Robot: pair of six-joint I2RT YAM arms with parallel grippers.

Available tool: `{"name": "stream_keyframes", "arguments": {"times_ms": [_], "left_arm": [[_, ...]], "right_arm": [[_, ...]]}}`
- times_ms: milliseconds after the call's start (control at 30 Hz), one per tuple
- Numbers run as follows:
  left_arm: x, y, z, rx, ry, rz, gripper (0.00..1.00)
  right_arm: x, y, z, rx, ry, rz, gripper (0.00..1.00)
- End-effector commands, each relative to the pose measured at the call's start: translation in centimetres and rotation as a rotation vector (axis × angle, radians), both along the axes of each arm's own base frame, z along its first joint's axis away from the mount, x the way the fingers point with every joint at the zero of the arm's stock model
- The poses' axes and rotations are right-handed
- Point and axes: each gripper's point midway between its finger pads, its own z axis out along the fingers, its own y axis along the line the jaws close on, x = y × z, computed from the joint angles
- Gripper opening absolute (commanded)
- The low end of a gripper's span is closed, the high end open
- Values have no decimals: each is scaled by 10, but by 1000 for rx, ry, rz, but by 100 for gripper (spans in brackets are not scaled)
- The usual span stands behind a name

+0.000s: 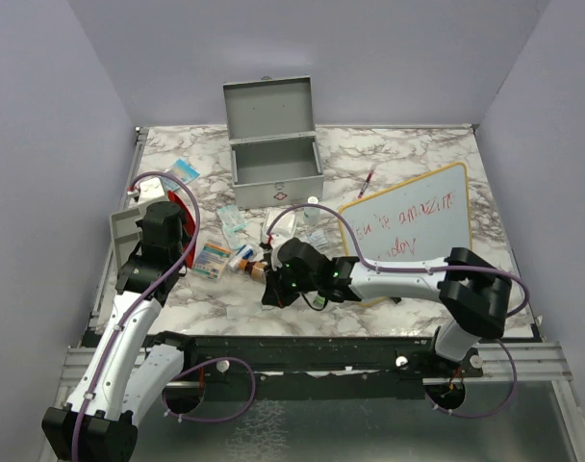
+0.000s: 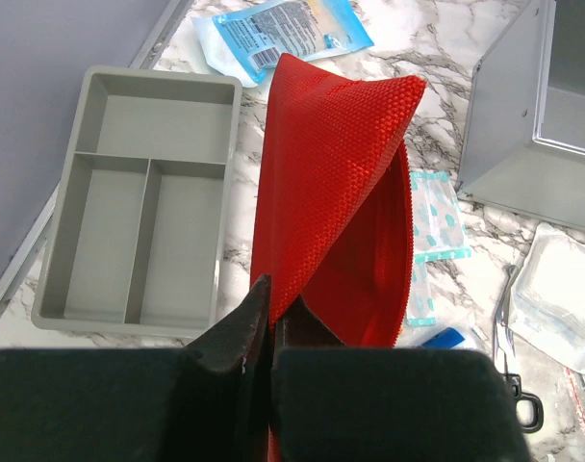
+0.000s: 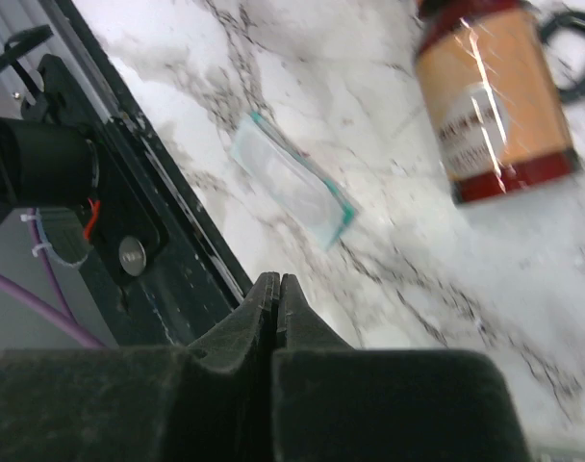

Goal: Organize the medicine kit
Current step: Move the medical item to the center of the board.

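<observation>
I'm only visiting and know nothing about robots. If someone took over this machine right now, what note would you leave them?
Left gripper: shut on the red pouch, beside the divided tray.
Right gripper: shut, empty, low over the table near a bottle.
Medicine kit: at the back, lid open, looks empty.
Done: nothing packed that I can see.
Left: supplies lie scattered in front; pack them, close the lid.

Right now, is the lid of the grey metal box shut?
No, the medicine kit is open, its lid standing upright at the back.
</observation>
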Motion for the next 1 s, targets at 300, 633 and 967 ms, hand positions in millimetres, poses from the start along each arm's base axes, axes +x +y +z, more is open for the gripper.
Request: {"name": "stream_keyframes", "arguments": {"times_ms": [300, 633, 967], "left_arm": [[1, -2, 14, -1, -41, -17, 0], [-6, 15, 20, 46, -53, 67, 0], [-7, 17, 22, 45, -57, 80, 0]], "right_arm": [[1, -8, 4, -45, -110, 111, 40], [7, 37, -14, -31, -136, 260, 57], [13, 50, -53, -114, -142, 338, 61]]}}
